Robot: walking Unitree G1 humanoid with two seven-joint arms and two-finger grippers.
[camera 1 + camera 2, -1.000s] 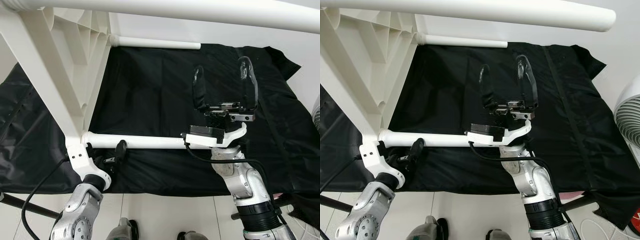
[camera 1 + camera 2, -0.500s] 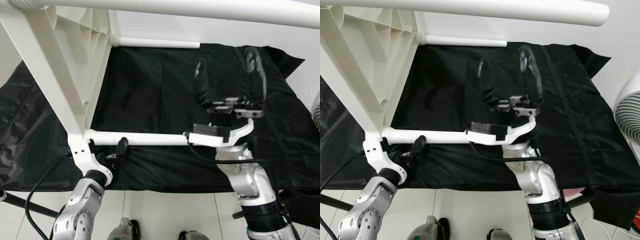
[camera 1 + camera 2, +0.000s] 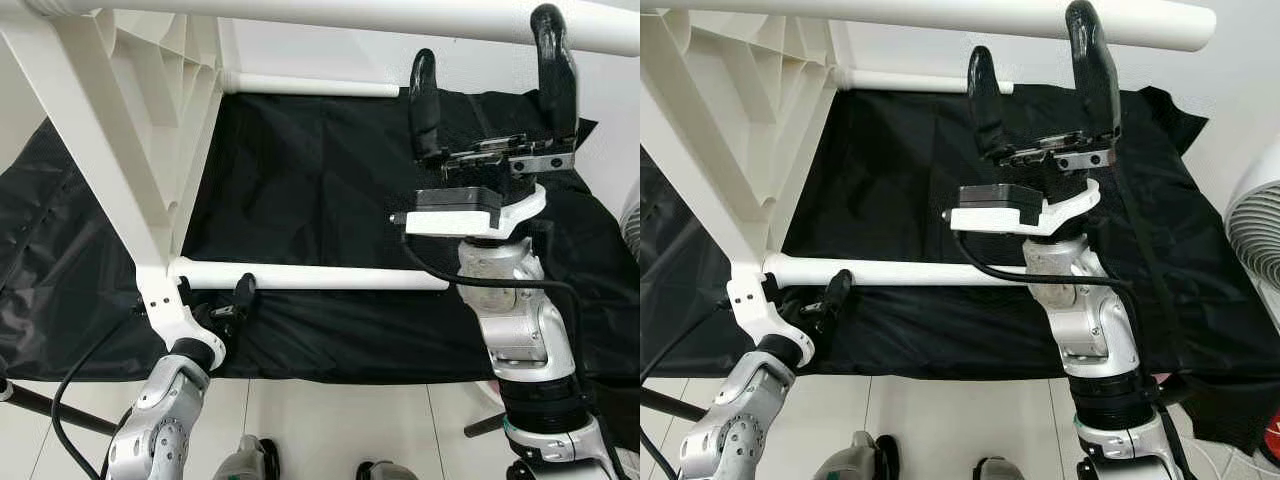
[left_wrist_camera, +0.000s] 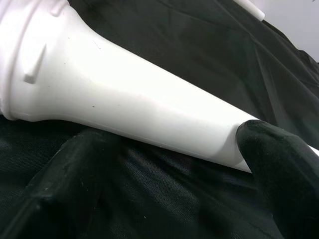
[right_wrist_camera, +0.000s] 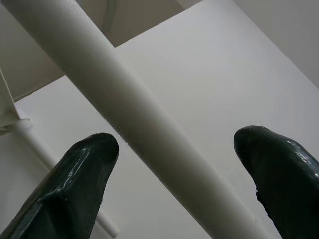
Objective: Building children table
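Observation:
The white plastic children's table (image 3: pixel 150 130) lies on its side on a black cloth, its round legs pointing to my right. The near leg (image 3: pixel 330 277) lies low across the cloth. My left gripper (image 3: pixel 213 293) sits at that leg's base. In the left wrist view its fingers (image 4: pixel 284 169) stand wide apart, with the thick end of the near leg (image 4: pixel 114 99) lying across them. My right gripper (image 3: pixel 487 45) is raised and open, its fingertips (image 5: pixel 75 179) on either side of the top leg (image 5: pixel 129 119) without touching it. A far leg (image 3: pixel 310 85) lies at the back.
The black cloth (image 3: pixel 320 190) covers the whole work surface, hanging over its edges. A white fan (image 3: pixel 1255 235) stands at the far right. Pale floor tiles (image 3: pixel 330 430) and my feet are below the cloth's front edge. A black cable (image 3: pixel 70 400) hangs from my left arm.
My right gripper has risen from beside the near leg's free end to the top leg, still open. The left gripper stays at the near leg's base.

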